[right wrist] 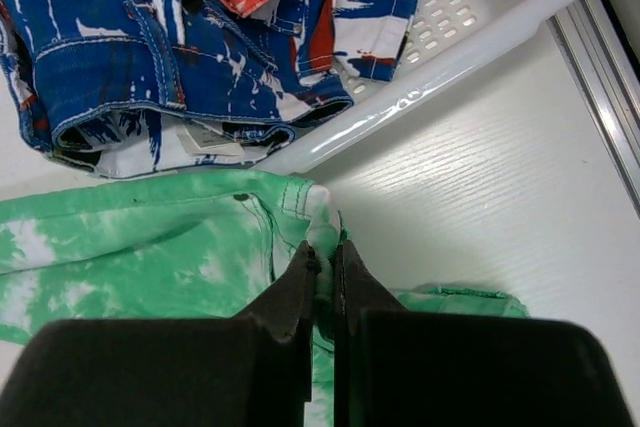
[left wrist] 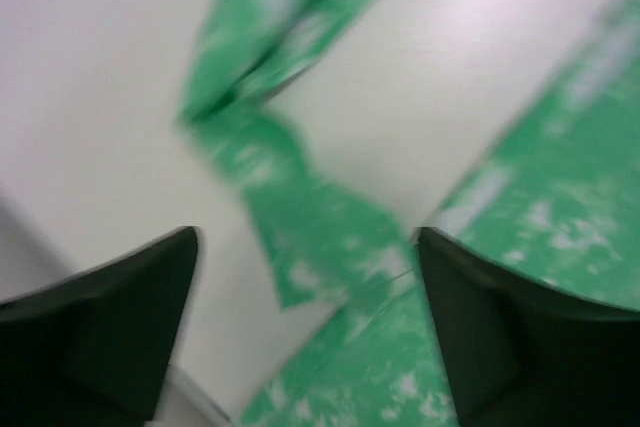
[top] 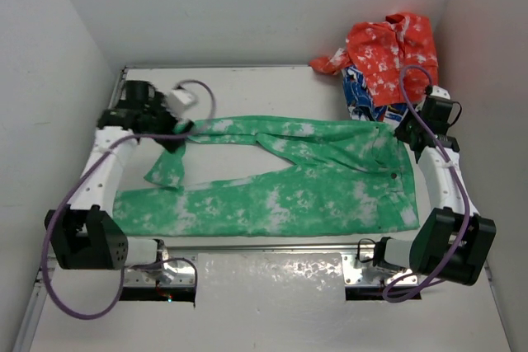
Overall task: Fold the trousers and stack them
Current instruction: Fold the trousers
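The green trousers with white blotches point(top: 313, 187) lie flat on the table, waistband to the right and legs to the left. The far leg's end is bent back on itself near the left point(top: 165, 166). My left gripper point(top: 175, 139) hovers over that leg end. In the left wrist view it point(left wrist: 305, 247) is open, with the blurred green cloth point(left wrist: 300, 207) below and nothing between its fingers. My right gripper point(top: 410, 136) is at the far corner of the waistband. In the right wrist view it point(right wrist: 327, 252) is shut on the waistband corner point(right wrist: 318, 209).
A white basket point(right wrist: 470, 37) stands at the back right, holding blue patterned clothes point(right wrist: 130, 47) with an orange-red flowered garment point(top: 384, 51) on top. White walls close in the table on the left, back and right. A metal rail point(right wrist: 600, 77) runs along the right edge.
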`<state>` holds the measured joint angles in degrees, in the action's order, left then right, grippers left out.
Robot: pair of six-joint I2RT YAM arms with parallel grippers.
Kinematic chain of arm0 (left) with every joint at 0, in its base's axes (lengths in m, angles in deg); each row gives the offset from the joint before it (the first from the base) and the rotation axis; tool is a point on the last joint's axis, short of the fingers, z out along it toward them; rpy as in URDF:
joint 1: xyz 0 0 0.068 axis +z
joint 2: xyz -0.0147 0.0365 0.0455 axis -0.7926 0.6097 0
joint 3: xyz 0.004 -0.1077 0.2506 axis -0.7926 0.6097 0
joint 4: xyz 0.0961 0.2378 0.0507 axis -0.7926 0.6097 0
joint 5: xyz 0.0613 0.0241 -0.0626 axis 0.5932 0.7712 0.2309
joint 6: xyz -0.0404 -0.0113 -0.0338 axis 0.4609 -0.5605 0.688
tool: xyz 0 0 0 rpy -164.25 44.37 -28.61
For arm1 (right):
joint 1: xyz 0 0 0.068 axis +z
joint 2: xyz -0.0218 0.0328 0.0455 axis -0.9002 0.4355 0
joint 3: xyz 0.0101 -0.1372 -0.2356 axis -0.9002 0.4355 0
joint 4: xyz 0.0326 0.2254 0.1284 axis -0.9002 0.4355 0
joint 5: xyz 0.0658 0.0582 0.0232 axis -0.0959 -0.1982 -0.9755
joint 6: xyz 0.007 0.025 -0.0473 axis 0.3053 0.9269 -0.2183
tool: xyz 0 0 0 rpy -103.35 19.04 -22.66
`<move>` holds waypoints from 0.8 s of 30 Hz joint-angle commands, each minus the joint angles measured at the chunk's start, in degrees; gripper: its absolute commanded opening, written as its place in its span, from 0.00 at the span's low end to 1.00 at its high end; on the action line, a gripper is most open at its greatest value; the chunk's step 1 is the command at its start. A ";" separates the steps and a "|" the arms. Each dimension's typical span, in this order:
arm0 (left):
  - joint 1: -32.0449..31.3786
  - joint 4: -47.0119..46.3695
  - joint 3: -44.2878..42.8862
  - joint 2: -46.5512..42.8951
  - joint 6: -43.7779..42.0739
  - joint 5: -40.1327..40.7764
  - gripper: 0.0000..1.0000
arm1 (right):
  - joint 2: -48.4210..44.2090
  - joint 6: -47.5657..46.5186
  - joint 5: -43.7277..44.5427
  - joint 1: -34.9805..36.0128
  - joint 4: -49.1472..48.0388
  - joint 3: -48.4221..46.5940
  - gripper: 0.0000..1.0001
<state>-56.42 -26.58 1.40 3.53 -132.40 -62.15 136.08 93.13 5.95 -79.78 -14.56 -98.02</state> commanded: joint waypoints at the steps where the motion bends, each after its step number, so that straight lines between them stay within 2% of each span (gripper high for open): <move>1: 16.08 -1.41 -5.26 2.19 6.16 -3.16 0.71 | 0.40 -0.16 -1.53 0.04 -2.61 -1.06 0.00; 4: 21.72 2.09 -6.24 7.89 8.44 -4.21 0.39 | 0.40 -0.25 -1.62 0.13 -3.14 -0.26 0.00; 6: 22.88 4.29 -5.63 11.07 8.89 -3.86 0.40 | 0.48 -0.43 -1.45 0.13 -3.31 0.00 0.00; 7: 23.58 4.83 -5.01 13.96 8.98 -3.86 0.49 | 0.57 -0.51 -1.36 0.04 -3.58 0.00 0.00; 11: 24.03 5.19 -2.73 18.82 9.15 -2.55 0.64 | 1.19 -1.13 -1.71 0.13 -3.14 -1.31 0.00; 16: 24.20 1.24 0.18 24.78 11.17 5.80 0.65 | 1.45 -1.13 -2.06 0.04 -3.31 -1.32 0.00; 24: 24.12 -3.94 2.19 30.50 13.19 6.96 0.62 | 1.72 -1.31 -1.71 0.04 -3.14 -1.14 0.00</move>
<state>-32.46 -26.90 2.16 32.71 -120.80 -55.52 137.29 92.64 5.25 -79.80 -16.04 -98.00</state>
